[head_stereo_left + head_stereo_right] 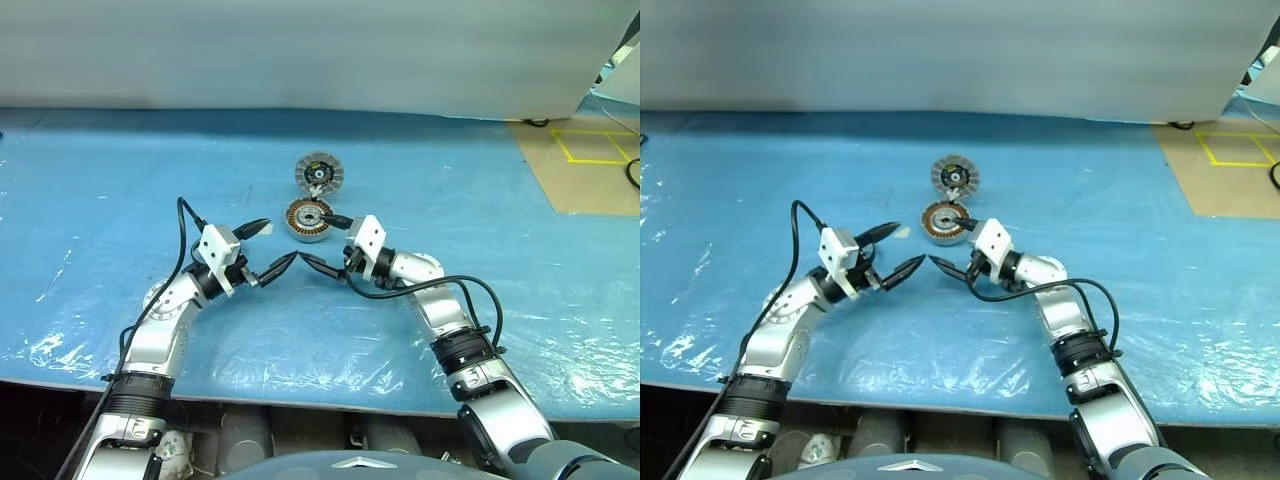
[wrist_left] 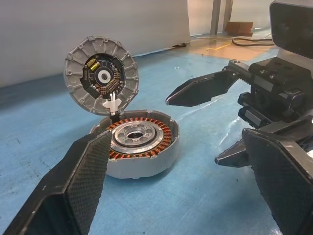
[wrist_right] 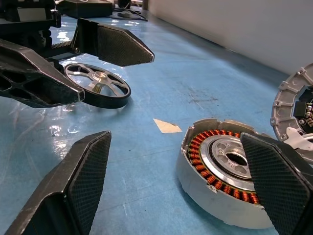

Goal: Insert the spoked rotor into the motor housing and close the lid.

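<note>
Bright even overhead light; glare patches on wrinkled plastic sheet [image 1: 60, 345]; soft faint shadows; near fingers [image 2: 73, 196] blurred in wrist views.

My bench wears a blue plastic sheet [image 1: 120, 180]; behind it a pale wall [image 1: 300, 50], and tan floor [image 1: 585, 170] with yellow tape [image 1: 590, 160].

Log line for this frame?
claws: left open, right open, both empty | spoked rotor: on mat | motor housing: no rotor | lid: open
</note>
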